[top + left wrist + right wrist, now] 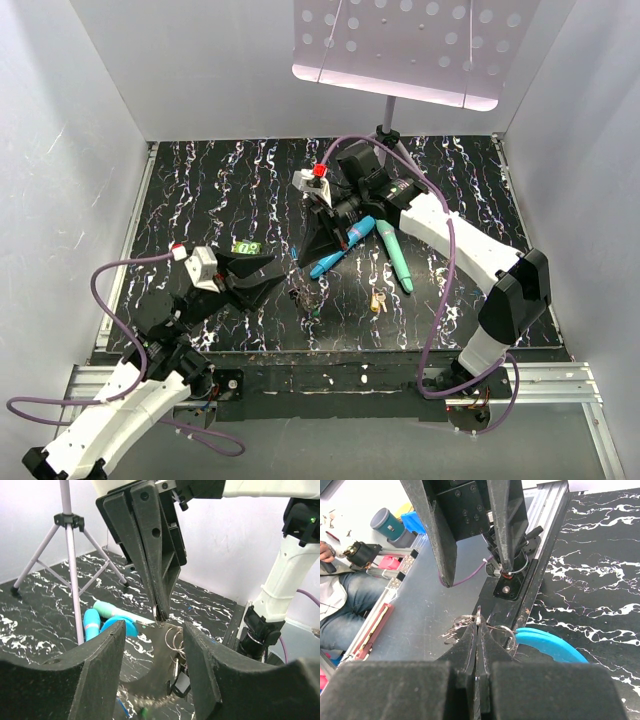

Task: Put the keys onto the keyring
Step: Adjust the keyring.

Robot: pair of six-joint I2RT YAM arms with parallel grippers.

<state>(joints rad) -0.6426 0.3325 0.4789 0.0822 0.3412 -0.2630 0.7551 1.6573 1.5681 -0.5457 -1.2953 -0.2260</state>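
Observation:
My right gripper [304, 262] is shut on a thin metal ring of the keyring [479, 616] and holds it well above the table. Small split rings [176, 637] and a black-headed key [181, 682] hang from it, with a chain-like stretch [145, 699] below. The keyring's blue curved section [547, 643] lies beside the jaws. My left gripper [285, 278] is open and empty, its fingers [95, 672] still short of the hanging rings without touching them. A yellow-headed key [377, 300] lies loose on the table to the right.
A teal stick [396, 256] and a blue stick [340, 250] lie right of the right gripper. A small green item [246, 247] lies above the left gripper. A tripod stand [388, 132] stands at the back. White walls enclose the black marbled table [220, 180].

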